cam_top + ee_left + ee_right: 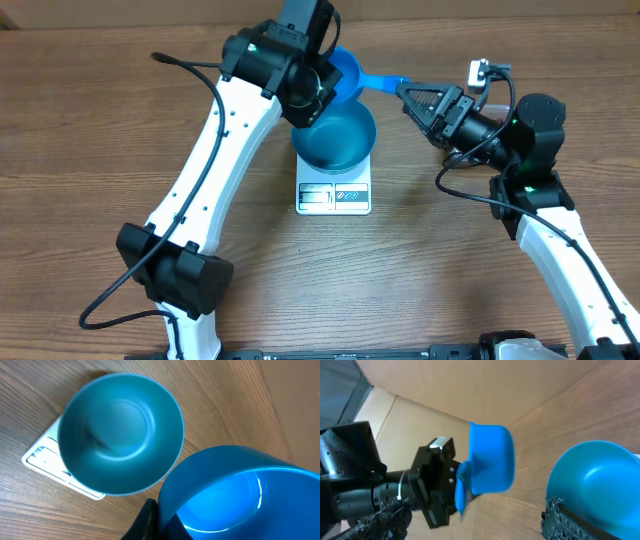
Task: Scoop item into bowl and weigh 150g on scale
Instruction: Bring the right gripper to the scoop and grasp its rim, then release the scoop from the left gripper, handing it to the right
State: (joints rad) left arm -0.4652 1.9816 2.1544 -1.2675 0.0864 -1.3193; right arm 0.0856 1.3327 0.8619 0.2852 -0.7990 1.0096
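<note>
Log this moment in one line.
left hand: shut on scoop | right hand: open, by scoop handle | bowl: empty, on scale

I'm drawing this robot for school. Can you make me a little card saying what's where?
bowl: blue, empty, sitting on the scale
scale: white, flat, under the bowl
scoop: blue, looks empty, held up beside the bowl
left gripper: shut on the scoop
right gripper: open, near the scoop's handle
beans: none in view
</note>
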